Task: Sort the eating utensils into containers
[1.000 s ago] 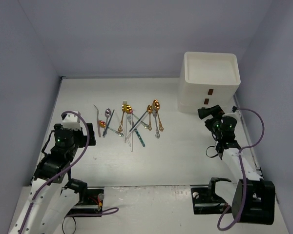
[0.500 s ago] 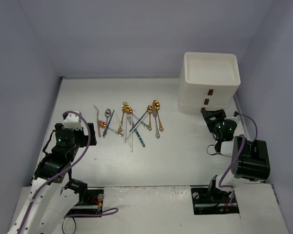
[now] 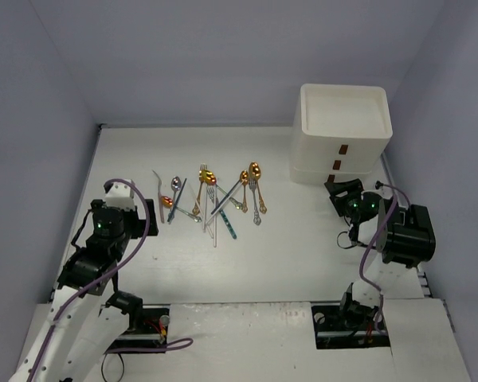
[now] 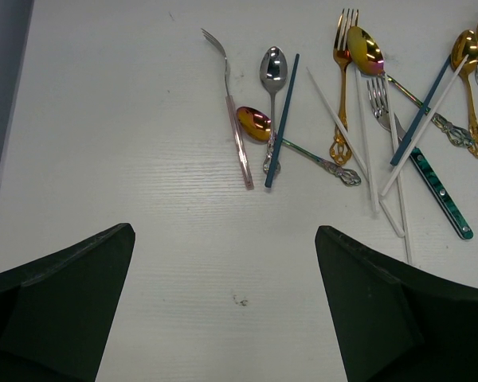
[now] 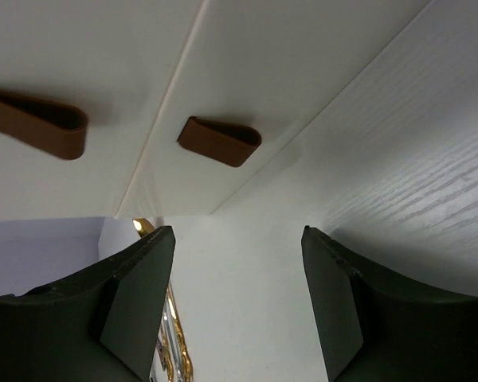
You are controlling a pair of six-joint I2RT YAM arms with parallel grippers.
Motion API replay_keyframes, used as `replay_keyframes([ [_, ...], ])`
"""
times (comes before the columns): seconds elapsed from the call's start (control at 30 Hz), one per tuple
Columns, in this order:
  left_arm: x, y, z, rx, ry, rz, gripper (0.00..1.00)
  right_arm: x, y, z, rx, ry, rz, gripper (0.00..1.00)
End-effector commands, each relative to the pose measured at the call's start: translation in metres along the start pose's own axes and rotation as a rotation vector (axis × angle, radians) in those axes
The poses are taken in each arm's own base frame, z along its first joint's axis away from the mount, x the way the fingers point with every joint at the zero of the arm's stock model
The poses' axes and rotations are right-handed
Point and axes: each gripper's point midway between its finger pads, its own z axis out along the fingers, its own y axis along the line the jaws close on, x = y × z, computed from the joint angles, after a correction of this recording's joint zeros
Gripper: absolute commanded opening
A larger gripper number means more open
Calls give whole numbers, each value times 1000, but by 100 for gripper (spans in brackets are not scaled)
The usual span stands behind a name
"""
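The eating utensils [image 3: 213,199], gold and silver forks and spoons with a few coloured handles, lie in a loose heap on the white table, left of centre. The left wrist view shows them ahead: a pinkish fork [image 4: 237,119], a silver spoon [image 4: 273,68] and a teal-handled piece [image 4: 440,193]. My left gripper [image 3: 147,212] [image 4: 223,231] stands open over bare table short of them. The containers are the shut drawers of a cream cabinet [image 3: 342,135] at the back right. My right gripper [image 3: 341,191] [image 5: 237,235] is open and empty, just in front of the lowest brown handle [image 5: 219,141].
A second brown handle [image 5: 36,121] sits on the drawer above. The cabinet's top is a shallow tray [image 3: 344,111]. Grey walls close the table on the left, back and right. The right arm's elbow [image 3: 406,235] is folded near the right wall.
The right arm has folded its elbow down and back, its gripper staying by the cabinet's lowest drawer with jaws narrowing somewhat. The left arm has barely shifted.
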Motion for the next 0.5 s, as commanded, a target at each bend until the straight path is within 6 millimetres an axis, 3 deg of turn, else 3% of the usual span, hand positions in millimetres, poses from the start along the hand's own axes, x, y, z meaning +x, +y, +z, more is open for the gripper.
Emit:
replay_keyframes([
  [0.0,-19,-3,4,0,-54,-5,96,-41,70,6,-318,-127,-134,59],
  [0.47,-16,-4,7,0,-34,4,97,-53,80,14,-391,-124,-185,59],
])
